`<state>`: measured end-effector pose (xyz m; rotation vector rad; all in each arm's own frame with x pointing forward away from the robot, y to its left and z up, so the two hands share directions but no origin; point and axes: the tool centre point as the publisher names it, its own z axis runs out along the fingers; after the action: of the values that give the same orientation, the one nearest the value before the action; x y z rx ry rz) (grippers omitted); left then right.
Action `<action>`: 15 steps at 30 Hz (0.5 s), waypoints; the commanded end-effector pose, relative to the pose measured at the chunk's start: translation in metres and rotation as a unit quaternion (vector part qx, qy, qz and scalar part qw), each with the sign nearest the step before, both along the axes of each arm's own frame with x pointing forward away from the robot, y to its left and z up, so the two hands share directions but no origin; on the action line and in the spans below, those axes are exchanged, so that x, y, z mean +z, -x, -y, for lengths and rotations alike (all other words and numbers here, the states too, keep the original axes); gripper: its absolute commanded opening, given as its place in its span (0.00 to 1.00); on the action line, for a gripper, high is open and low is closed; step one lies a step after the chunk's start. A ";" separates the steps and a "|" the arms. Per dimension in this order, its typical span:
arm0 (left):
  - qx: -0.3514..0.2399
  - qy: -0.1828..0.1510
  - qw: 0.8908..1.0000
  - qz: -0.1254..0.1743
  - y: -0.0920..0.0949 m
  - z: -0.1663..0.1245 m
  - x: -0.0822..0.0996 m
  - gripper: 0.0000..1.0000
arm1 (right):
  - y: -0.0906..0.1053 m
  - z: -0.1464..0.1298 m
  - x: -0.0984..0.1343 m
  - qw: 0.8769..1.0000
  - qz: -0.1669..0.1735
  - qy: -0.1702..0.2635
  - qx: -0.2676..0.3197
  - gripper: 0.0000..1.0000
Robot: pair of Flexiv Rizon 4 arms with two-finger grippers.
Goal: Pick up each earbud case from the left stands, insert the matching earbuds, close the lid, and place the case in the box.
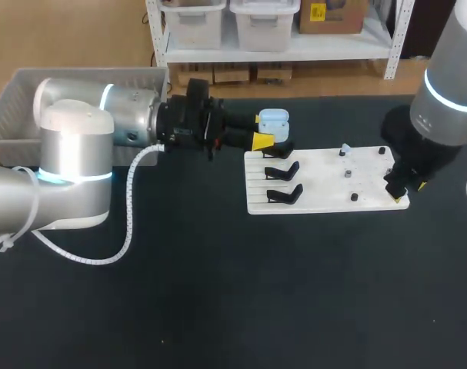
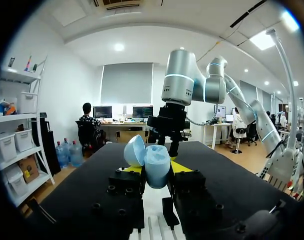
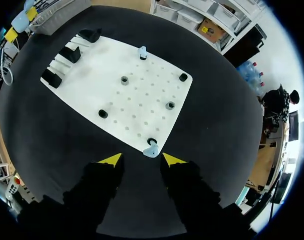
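My left gripper (image 1: 262, 131) is shut on a light blue earbud case (image 1: 273, 119), holding it in the air just behind the white board (image 1: 325, 201). In the left wrist view the case (image 2: 157, 167) sits between the yellow tips with its lid (image 2: 134, 150) swung open. My right gripper (image 1: 398, 188) hangs over the board's front right corner. In the right wrist view it (image 3: 141, 159) is open, and a light blue earbud (image 3: 152, 150) stands on a peg just ahead of the gap, untouched. A second earbud (image 3: 142, 51) stands on a far peg.
Three black stands (image 1: 283, 172) line the board's left side, all bare. Several empty dark pegs (image 3: 124, 80) dot the board. A grey basket (image 1: 18, 100) sits at the back left behind my left arm. The table is black cloth (image 1: 295, 292).
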<state>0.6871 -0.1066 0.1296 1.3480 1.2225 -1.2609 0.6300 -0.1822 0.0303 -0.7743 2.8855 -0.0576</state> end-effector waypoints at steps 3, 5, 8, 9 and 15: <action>0.001 0.000 1.000 0.001 0.000 0.000 0.000 0.00 | 0.001 0.003 -0.005 1.000 0.008 -0.001 -0.001 0.48; 0.001 0.000 1.000 0.001 0.000 0.000 0.000 0.00 | 0.000 0.004 -0.006 1.000 0.014 0.000 -0.001 0.48; 0.001 0.000 1.000 0.001 0.000 0.000 0.000 0.00 | -0.002 0.004 -0.007 1.000 0.022 0.000 -0.001 0.47; 0.001 0.000 1.000 0.001 0.000 0.000 0.000 0.00 | -0.003 0.004 -0.007 1.000 0.025 0.000 -0.001 0.47; 0.001 0.000 1.000 0.001 0.000 0.000 0.000 0.00 | -0.006 0.003 -0.009 1.000 0.028 0.003 -0.001 0.46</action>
<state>0.6871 -0.1066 0.1296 1.3480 1.2225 -1.2609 0.6367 -0.1858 0.0239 -0.7620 2.8413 -0.0797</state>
